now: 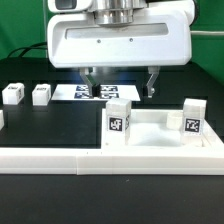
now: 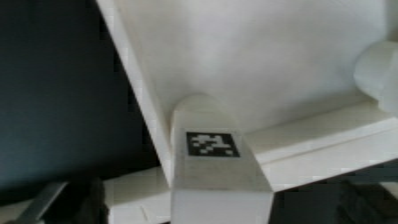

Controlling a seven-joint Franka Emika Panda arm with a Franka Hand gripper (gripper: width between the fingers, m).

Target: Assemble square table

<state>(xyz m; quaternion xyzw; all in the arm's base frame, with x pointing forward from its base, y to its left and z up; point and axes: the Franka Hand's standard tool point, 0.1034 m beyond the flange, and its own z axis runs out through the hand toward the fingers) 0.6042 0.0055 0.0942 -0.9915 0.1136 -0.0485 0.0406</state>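
Note:
The square table's white slab [image 1: 155, 138] lies at the exterior view's right, recessed face up. Two tagged white legs stand upright in it, one at its left corner [image 1: 118, 120] and one at its right corner [image 1: 192, 118]. My gripper [image 1: 120, 88] hangs above and behind the left leg, open wide, with nothing between its fingers [image 1: 152, 84]. In the wrist view that tagged leg [image 2: 215, 150] rises from the slab [image 2: 231, 50] close under the camera, and a round white piece [image 2: 377, 75] shows at the frame's edge. Two loose legs [image 1: 13, 93] [image 1: 41, 94] lie at the left.
The marker board [image 1: 75, 91] lies flat on the black table behind the slab, under the gripper. A long white border bar [image 1: 60, 158] runs along the front edge. Another white block [image 1: 1, 118] shows at the far left edge.

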